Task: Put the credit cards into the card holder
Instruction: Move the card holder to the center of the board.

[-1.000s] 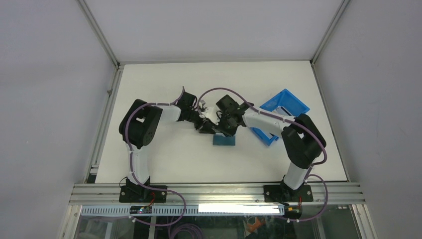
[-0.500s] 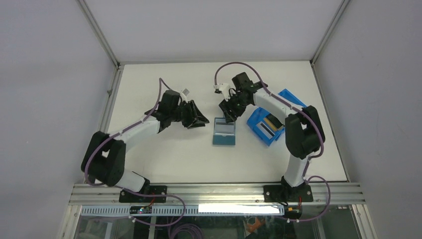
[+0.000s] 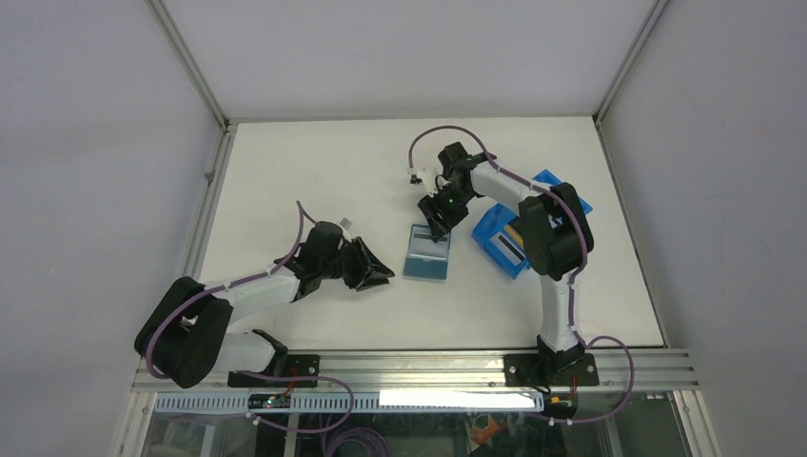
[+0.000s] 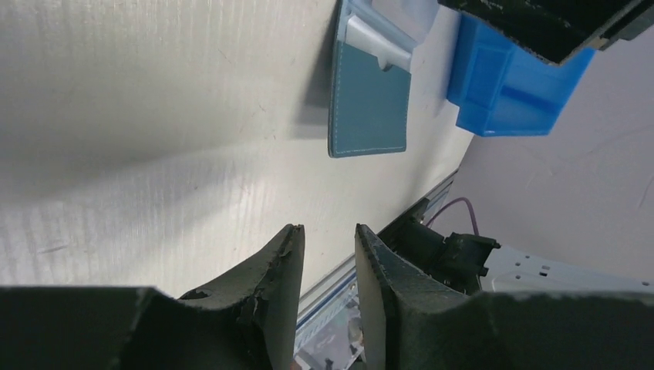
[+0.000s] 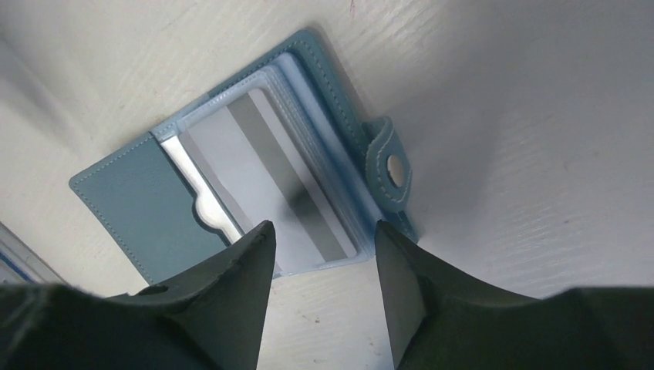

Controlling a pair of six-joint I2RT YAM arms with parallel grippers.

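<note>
The teal card holder (image 3: 426, 254) lies open on the table. In the right wrist view its clear pocket holds a pale grey credit card (image 5: 270, 177) with a dark stripe, and the snap tab (image 5: 392, 171) sticks out to the side. My right gripper (image 3: 438, 221) hovers over the holder's far end, open and empty (image 5: 324, 231). More credit cards (image 3: 507, 240) show in the blue bin (image 3: 487, 231). My left gripper (image 3: 376, 271) is left of the holder (image 4: 369, 108), its fingers a small gap apart with nothing between them (image 4: 329, 231).
The blue bin (image 4: 501, 85) stands right of the holder, partly hidden by the right arm. The metal rail of the table's near edge (image 3: 409, 367) runs along the front. Frame posts rise at the back corners.
The left gripper moved away from the holder, which now lies open with a card in it. The left arm drew back toward the near left. The right gripper opened and stays by the holder's far end.
</note>
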